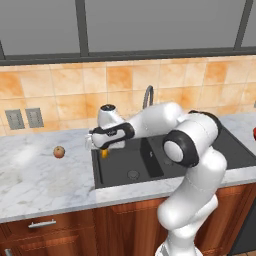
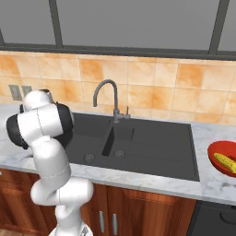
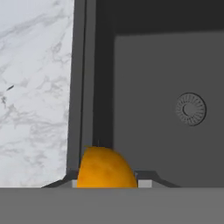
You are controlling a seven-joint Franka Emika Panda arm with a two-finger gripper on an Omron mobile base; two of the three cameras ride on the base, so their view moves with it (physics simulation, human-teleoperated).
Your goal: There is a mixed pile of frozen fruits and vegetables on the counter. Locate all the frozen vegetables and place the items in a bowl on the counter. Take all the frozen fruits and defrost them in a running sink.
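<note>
While the bright orange citrus half (image 3: 106, 168) is held clenched in the two-finger gripper (image 1: 103, 150) at the left rim of the black double-basin sink (image 1: 150, 162), release is best delayed until it is carried inward over the basin floor.

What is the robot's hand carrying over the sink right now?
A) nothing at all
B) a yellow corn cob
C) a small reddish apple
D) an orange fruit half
D: the gripper is shut on the orange half above the black sink; the apple lies on the counter and the corn cob sits in the red bowl.
</note>
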